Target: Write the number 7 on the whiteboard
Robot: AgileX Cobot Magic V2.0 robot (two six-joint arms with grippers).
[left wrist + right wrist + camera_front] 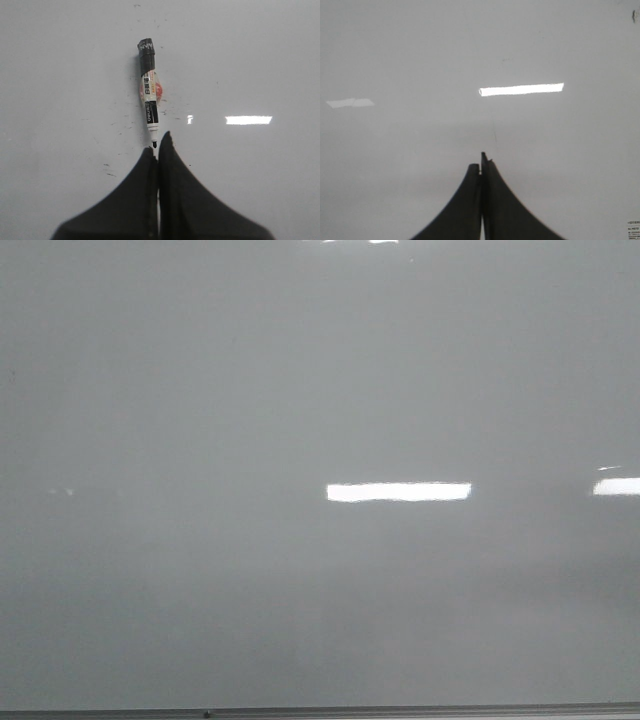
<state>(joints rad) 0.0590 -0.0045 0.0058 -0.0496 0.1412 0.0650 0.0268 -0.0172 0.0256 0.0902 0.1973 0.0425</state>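
Your left gripper (159,142) is sitting closed and holding nothing, the marker (149,92) lying on the whiteboard (260,60) just beyond its fingertips, nib pointing back at them. You are needing to open the jaws, advance along the barrel and close mid-body so the nib is projecting clear. Your right gripper (482,162) is likewise closed and empty over bare board. No number 7 is showing in any view; writing is judged not begun. Small dark specks are lying around the marker, and bright reflections (398,492) are glaring ahead; neither is obstructing your approach.
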